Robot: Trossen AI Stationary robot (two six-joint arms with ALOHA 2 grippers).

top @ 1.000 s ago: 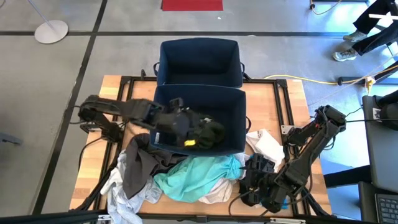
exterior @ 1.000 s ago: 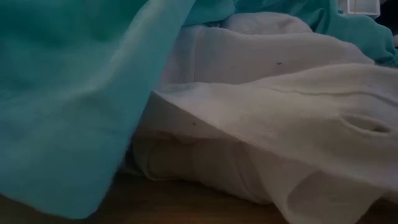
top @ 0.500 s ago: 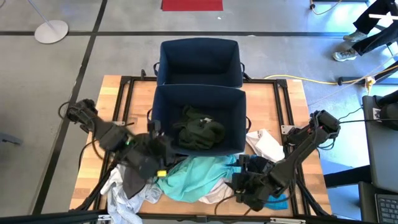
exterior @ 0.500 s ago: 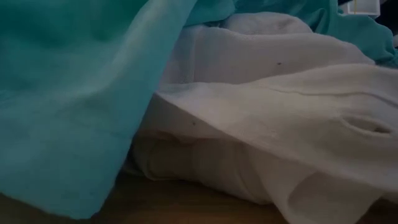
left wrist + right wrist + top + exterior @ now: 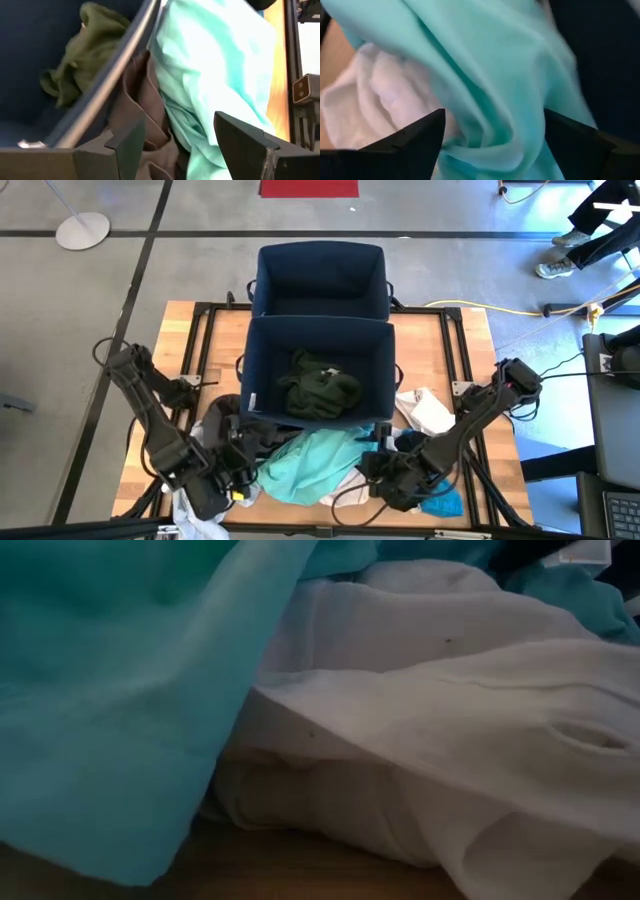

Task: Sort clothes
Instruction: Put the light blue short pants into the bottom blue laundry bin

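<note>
Near edge of table, front of bins: clothes pile, both my grippers down at it.
L gripper: low at pile's left side, over dark grey garment; fingers part open, nothing between them.
L wrist sight: dark grey fabric directly ahead, turquoise garment beside it, bin wall running alongside.
R gripper: low at pile's right side, at edge of turquoise garment; fingers spread, turquoise cloth bunched in the gap, can't tell if touching.
White garment: under the turquoise, partly covered; fills low view w/ turquoise draped over it.
Dark green garment: inside near bin, crumpled on its floor.
Far bin: just behind near bin, touching it.
White/cream piece: on table right of near bin.
Black garment: by R arm, between cream piece and turquoise.
Teal-blue scrap: table's near edge, R side, by R arm.
</note>
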